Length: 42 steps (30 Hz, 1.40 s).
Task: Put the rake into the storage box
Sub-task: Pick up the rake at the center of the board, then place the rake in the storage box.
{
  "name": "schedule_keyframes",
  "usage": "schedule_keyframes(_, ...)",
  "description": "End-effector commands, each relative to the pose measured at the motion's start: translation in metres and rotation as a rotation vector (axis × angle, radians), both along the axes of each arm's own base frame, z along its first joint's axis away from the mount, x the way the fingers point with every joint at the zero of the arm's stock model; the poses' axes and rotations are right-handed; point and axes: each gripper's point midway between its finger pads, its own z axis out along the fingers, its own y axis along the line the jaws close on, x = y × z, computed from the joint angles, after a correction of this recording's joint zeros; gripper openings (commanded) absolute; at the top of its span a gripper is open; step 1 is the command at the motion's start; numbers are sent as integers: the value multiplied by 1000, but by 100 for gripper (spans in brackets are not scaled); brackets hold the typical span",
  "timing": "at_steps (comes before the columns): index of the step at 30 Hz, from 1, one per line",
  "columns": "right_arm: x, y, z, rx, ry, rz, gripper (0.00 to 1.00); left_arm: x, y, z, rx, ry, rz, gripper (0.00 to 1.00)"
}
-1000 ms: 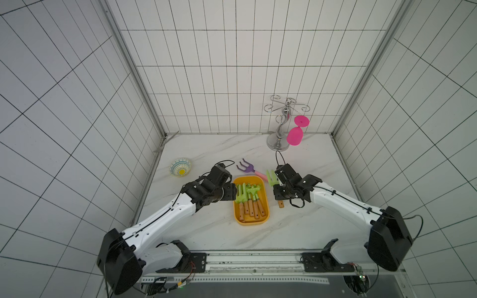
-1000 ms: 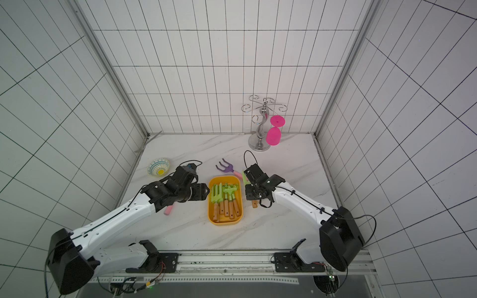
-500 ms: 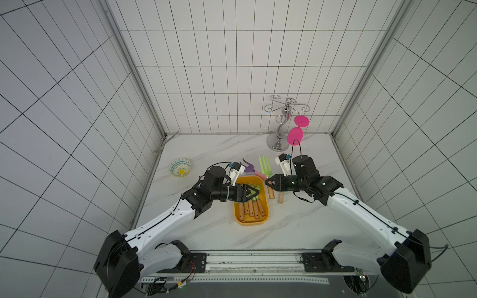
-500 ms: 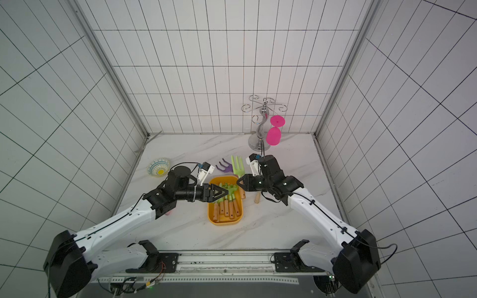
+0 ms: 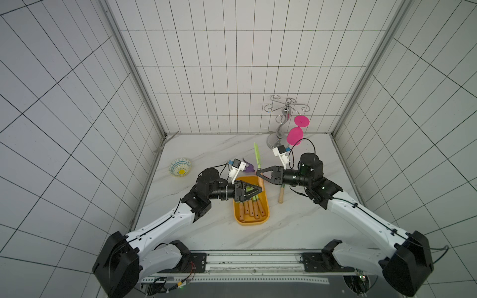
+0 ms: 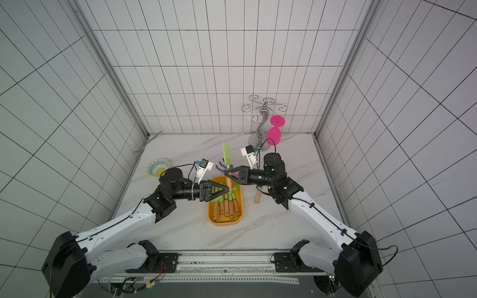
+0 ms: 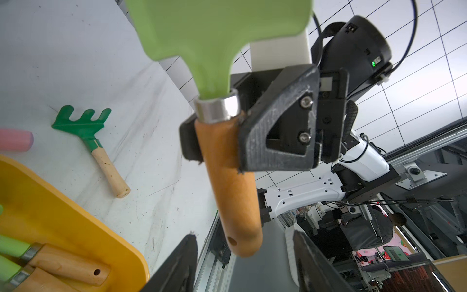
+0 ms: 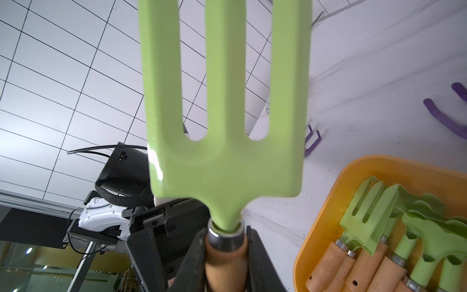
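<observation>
My right gripper (image 5: 259, 173) is shut on the rake (image 5: 256, 154), a light green three-pronged head on a wooden handle. It holds the handle just under the metal collar (image 8: 225, 235), with the rake upright above the far end of the storage box (image 5: 251, 222). That yellow-orange tub (image 8: 328, 189) holds several similar green tools. My left gripper (image 5: 262, 190) reaches over the box from the other side. In the left wrist view its open fingers (image 7: 177, 265) flank the handle's free end (image 7: 240, 240) without touching it.
A small dark green rake (image 7: 86, 129) lies on the marble right of the box. A purple claw tool (image 5: 249, 169) lies behind the box. A patterned bowl (image 5: 180, 167) sits far left, and a metal stand (image 5: 280, 129) with a pink glass (image 5: 295, 136) stands at the back.
My right gripper has lifted the light green rake off the table and stood it upright. My left gripper swung over the box to the handle's end, and its jaws have narrowed a little.
</observation>
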Motion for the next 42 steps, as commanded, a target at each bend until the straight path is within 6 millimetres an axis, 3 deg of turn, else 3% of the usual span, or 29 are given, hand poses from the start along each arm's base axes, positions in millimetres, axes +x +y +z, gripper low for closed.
schedule_keyframes(1, -6, 3, 11, 61, -24, 25, 23, 3, 3, 19, -69, -47, 26, 60)
schedule_keyframes(10, -10, 7, 12, 71, -17, 39, 23, 11, -6, 15, -94, -9, 9, 49)
schedule_keyframes(19, -10, 10, 3, 45, -6, 32, 25, 13, -5, 20, -107, -14, 20, 23)
schedule_keyframes(21, -9, 9, -2, 18, 6, 23, 33, 14, -3, 17, -88, -9, 36, 17)
schedule_keyframes(24, -8, 3, -6, -48, -41, 2, 62, 17, -1, 1, -8, 21, 67, 15)
schedule_keyframes(26, -2, -9, -7, -114, -82, -55, 69, 19, 2, -18, 73, 49, 91, 13)
schedule_keyframes(29, 17, -48, -14, -271, -117, -228, 76, 25, 12, -54, 224, 130, 166, 11)
schedule_keyframes(33, 49, -132, -38, -555, -116, -577, 80, 22, 24, -91, 405, 216, 242, 9)
schedule_keyframes(36, 53, -179, -67, -763, -47, -692, 80, 17, 32, -117, 575, 265, 309, 9)
schedule_keyframes(38, 51, -190, -82, -835, -14, -687, 80, 13, 37, -132, 674, 295, 344, 9)
schedule_keyframes(42, 47, -189, -105, -869, 27, -647, 80, 4, 40, -154, 814, 339, 405, 8)
